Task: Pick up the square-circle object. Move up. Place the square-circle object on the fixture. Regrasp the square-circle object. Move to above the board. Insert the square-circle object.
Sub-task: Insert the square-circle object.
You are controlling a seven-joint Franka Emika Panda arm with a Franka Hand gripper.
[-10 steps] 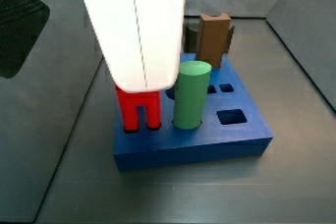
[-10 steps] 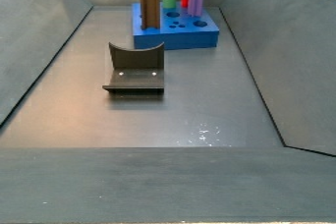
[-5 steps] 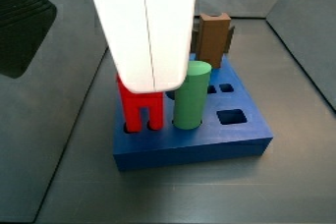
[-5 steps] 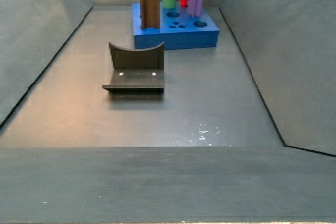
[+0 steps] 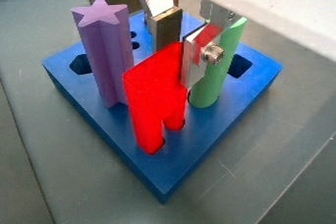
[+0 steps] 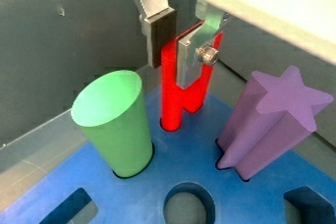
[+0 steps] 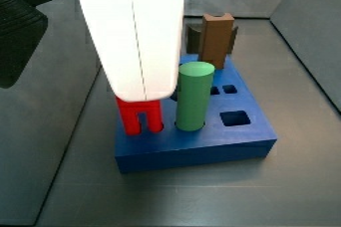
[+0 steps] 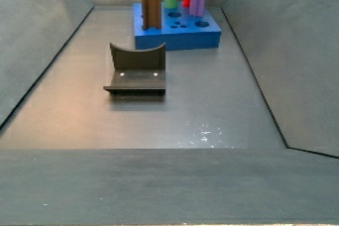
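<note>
The red square-circle object [image 5: 155, 100] stands upright with its forked lower end in a hole of the blue board [image 5: 197, 159], between the purple star peg [image 5: 102, 51] and the green cylinder [image 5: 217, 71]. My gripper [image 5: 182, 63] hangs straight above the board, shut on the object's upper part. In both wrist views one silver finger plate [image 6: 197, 56] lies flat against the red, and the dark pad of the other finger [image 6: 160, 29] is on its opposite face. In a side view the white gripper housing hides all but the object's legs [image 7: 138, 113]. The fixture [image 8: 133, 71] stands on the floor, apart from the board.
A brown blocky peg [image 7: 216, 34] stands in the board's far corner behind the gripper. Open holes [image 7: 234, 118] show in the board's top [image 6: 250, 203]. Grey walls [image 8: 54, 42] slope up around the floor, and the board [image 8: 185, 40] sits at the far end.
The gripper has moved down a little with the red object, so less of the object shows above the board. Nothing else has moved.
</note>
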